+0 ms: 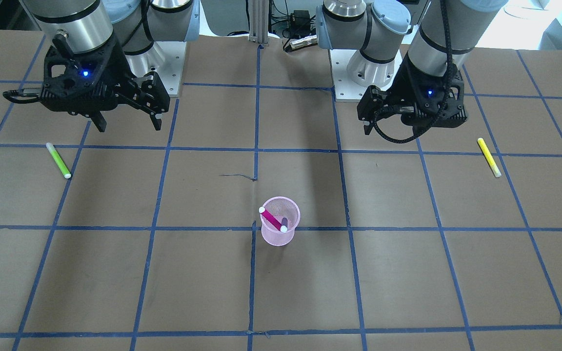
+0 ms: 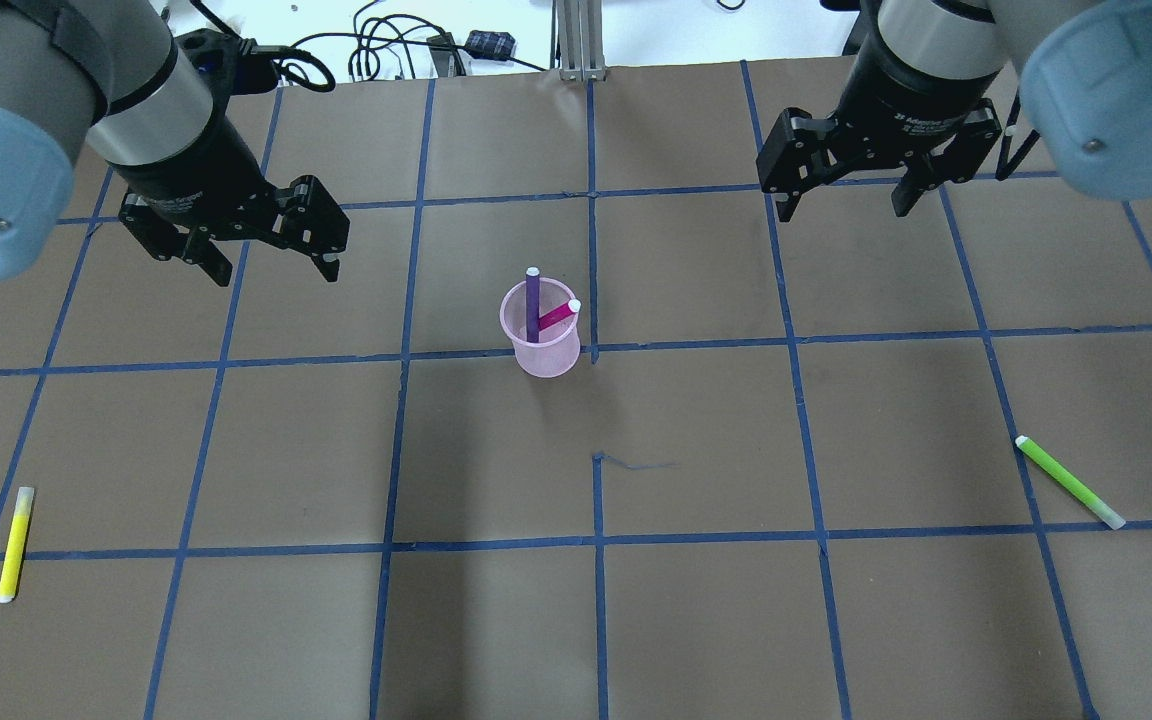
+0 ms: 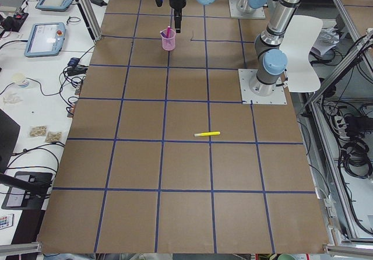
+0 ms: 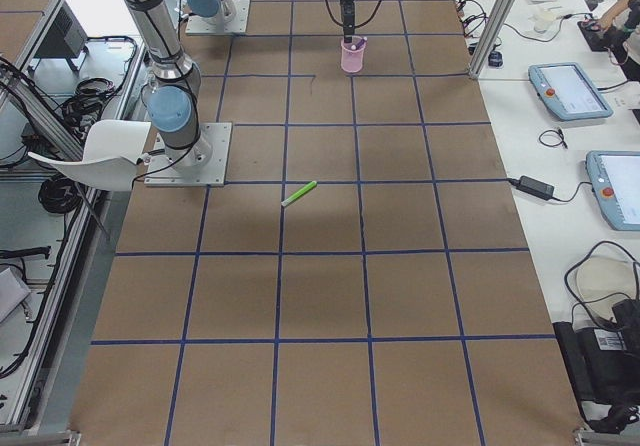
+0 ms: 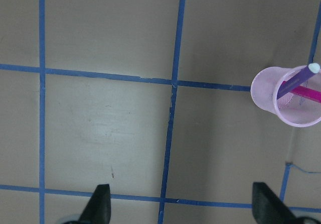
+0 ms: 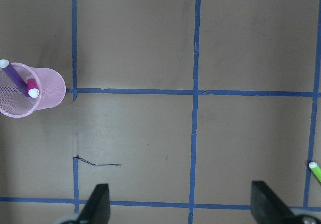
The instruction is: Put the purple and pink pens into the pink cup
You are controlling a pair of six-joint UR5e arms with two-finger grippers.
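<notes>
The pink mesh cup [image 2: 544,350] stands upright near the table's middle. The purple pen [image 2: 532,298] and the pink pen [image 2: 560,316] both stand inside it and lean on its rim. The cup also shows in the front view [image 1: 278,235], the left wrist view [image 5: 281,103] and the right wrist view [image 6: 45,91]. My left gripper [image 2: 276,275] is open and empty, raised above the table to the cup's left. My right gripper [image 2: 844,210] is open and empty, raised to the cup's right and farther back. Both wrist views show bare table between the fingers.
A yellow pen [image 2: 14,545] lies on the table at the near left. A green pen [image 2: 1069,482] lies at the near right; its tip shows in the right wrist view [image 6: 316,170]. Brown paper with blue tape lines covers the table. Cables lie beyond the far edge.
</notes>
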